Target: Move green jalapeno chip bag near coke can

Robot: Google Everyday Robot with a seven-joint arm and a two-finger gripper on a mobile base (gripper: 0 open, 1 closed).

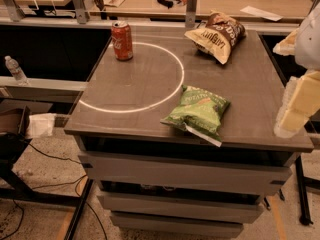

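green bag (pixel 197 112) lies flat on the dark table (pixel 250 81), close to the front edge and a little right of centre, with its pale sealed strip pointing toward the front right; nothing touches it and it sits just outside the lower right arc of a white ring (pixel 181 76) marked on the tabletop. the can (pixel 122 40) stands upright at the far left corner of the table, at the ring's upper left rim, well apart from the green bag, with most of the ring lying between them. a brown bag (pixel 216 35) rests crumpled near the far edge, right of centre, apart from both. the gripper (pixel 299 101) hangs at the right border of the view, past the table's right side, showing as pale yellowish and white blurred shapes, clear of the green bag and of everything else on the table; whether it is clenched or released can't be made out. off the table to the left, a water bottle (pixel 15 70) stands on a lower ledge, and grey drawers (pixel 185 174) sit beneath the tabletop
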